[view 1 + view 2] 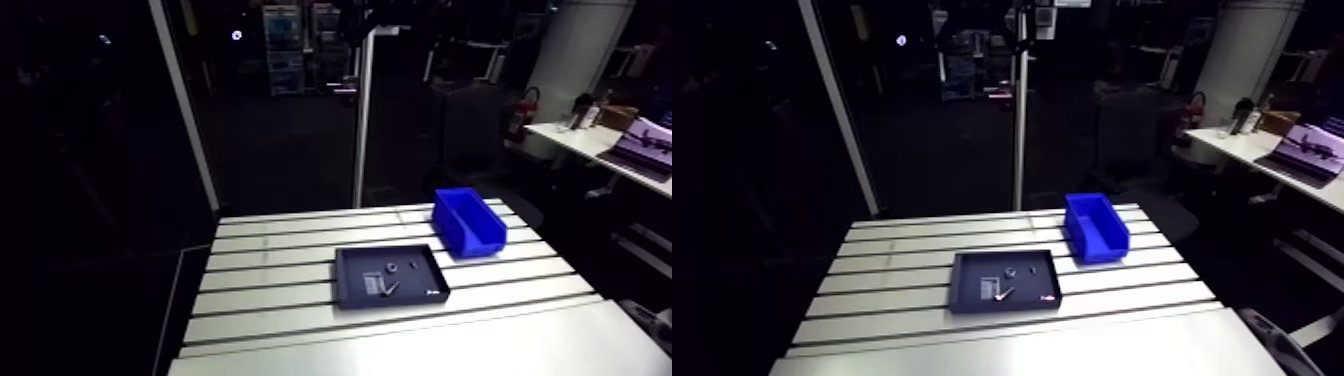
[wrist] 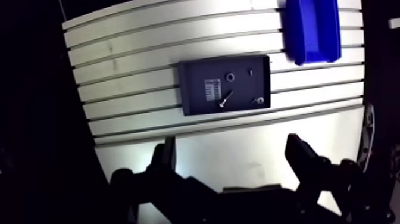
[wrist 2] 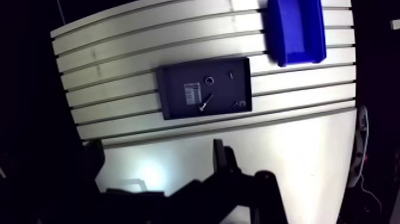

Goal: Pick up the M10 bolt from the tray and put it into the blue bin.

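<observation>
A dark oblong tray (image 2: pixel 193 80) lies on the slotted aluminium table. In it a slim silver bolt (image 2: pixel 227 98) rests slantwise near the middle; the arm view shows the same bolt (image 1: pixel 388 288). The blue bin (image 2: pixel 311 30) stands beyond the tray's far corner, apart from it and empty as far as I can see; it also shows in the arm view as the blue bin (image 1: pixel 468 222). My gripper (image 2: pixel 232 156) hangs high above the near part of the table, well short of the tray. It is open, with nothing between its fingers (image 2: pixel 163 156). The arm view does not show the gripper.
The tray also holds a small nut (image 2: pixel 230 77), two tiny parts (image 2: pixel 258 100) and a pale ribbed piece (image 2: pixel 212 90). The table's near edge (image 1: pixel 400 350) and left edge drop into darkness. A white post (image 1: pixel 363 120) rises behind the table.
</observation>
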### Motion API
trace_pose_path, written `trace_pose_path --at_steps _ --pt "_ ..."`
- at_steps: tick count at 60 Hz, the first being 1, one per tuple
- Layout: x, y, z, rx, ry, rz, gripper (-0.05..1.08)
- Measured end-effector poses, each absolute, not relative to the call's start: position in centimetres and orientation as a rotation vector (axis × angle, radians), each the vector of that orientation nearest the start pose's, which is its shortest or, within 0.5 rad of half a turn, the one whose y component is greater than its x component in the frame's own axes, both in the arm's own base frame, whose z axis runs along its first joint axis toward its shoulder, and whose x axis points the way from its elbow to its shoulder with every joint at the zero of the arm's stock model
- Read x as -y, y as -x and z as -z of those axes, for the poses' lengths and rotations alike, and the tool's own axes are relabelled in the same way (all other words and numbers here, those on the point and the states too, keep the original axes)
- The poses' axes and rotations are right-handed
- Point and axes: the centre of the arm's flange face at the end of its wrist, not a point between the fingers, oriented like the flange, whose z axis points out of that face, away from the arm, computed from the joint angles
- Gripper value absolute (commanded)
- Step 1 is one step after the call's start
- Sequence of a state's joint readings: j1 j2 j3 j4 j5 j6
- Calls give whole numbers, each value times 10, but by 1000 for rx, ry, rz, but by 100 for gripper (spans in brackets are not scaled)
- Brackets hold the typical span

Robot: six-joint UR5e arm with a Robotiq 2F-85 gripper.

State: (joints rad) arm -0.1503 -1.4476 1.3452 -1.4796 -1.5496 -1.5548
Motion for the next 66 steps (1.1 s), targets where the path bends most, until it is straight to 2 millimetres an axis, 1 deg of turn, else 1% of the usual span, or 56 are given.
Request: trace_pose_path --at_steps 14,34,49,66 --pt "50 560 -518 -3135 -397 21 1" --pt "47 558 -497 -3084 -585 13 1" --pt "39 555 -478 -3030 -678 11 1" --pt "29 554 -461 -3009 -758 16 1"
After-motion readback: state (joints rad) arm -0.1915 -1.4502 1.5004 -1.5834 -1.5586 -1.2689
